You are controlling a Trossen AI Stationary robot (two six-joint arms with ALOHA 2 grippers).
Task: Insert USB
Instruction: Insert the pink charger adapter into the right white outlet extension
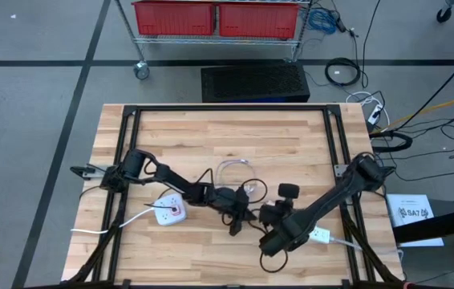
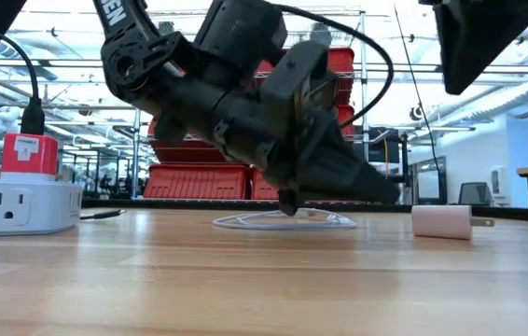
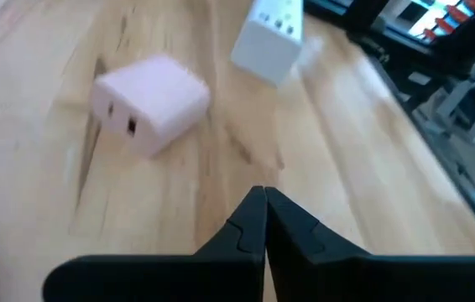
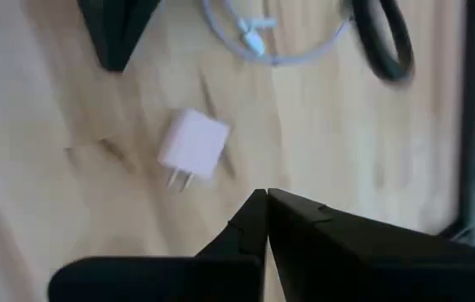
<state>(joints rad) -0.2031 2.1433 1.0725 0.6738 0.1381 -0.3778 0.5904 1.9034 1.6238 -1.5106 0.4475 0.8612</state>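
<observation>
A small white charger block (image 3: 149, 105) lies on its side on the wooden table, with its prongs (image 4: 174, 180) level; it also shows in the low view (image 2: 441, 221). A coiled white USB cable (image 4: 263, 33) lies loose farther back (image 1: 233, 166). My left gripper (image 3: 263, 197) is shut and empty. It points slightly downward toward the charger, a short way off (image 2: 385, 194). My right gripper (image 4: 264, 197) is also shut and empty, raised above the table with the charger below and ahead of it.
A white power strip (image 1: 169, 210) with a red adapter on top sits at the left, a black plug in it (image 2: 33, 117). A white block with a cord (image 1: 319, 235) lies under the right arm. A black cable (image 4: 384, 38) loops near the USB coil.
</observation>
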